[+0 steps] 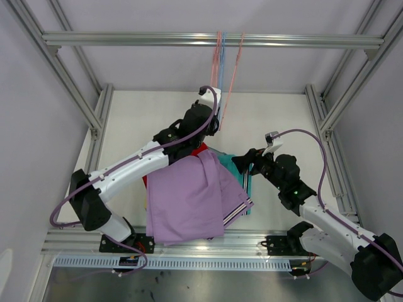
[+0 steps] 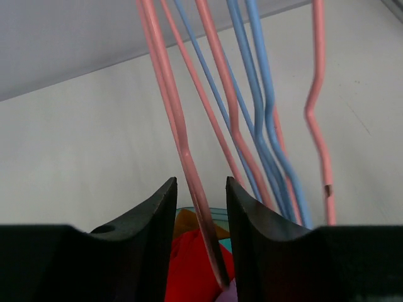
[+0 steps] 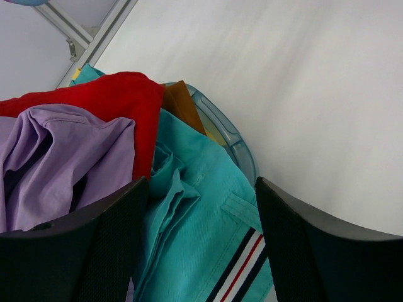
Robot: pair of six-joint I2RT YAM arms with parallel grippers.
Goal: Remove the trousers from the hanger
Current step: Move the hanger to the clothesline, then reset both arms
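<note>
**Trousers heaped in the tub, left tool at the hangers**

Trousers of all five colours lie in one heap on the worktop [image 1: 277,119], in and over a clear blue tub [image 3: 234,137]. The lilac pair [image 1: 189,201] is spread on top and hangs toward the near edge. The red pair [image 3: 107,94] and brown pair [image 3: 181,104] are bunched beneath it, and the teal pair [image 3: 208,170] with its striped side is on the right. A yellow sliver [image 1: 146,204] shows at the heap's left edge.

The hangers [image 1: 221,63], pink and blue wire, hang from the rail [image 1: 126,39] at the back. What shows of them is bare wire. Some of their lower ends are hidden behind the left arm, so I cannot tell whether any cloth is caught there.

The left tool [image 2: 200,189] is raised among the hangers. Its jaws stand apart with one pink wire [image 2: 182,141] running between them, and the gap is wider than the wire, so it is not pinched.

The right tool [image 3: 201,185] hangs low over the teal pair with its jaws wide apart and grips nothing. I cannot tell whether it touches the cloth.

Judging by this, the task looks close to finished, with every pair seemingly down in the heap. What may be left is to confirm that the hidden hanger ends are free and to draw both arms back.
</note>
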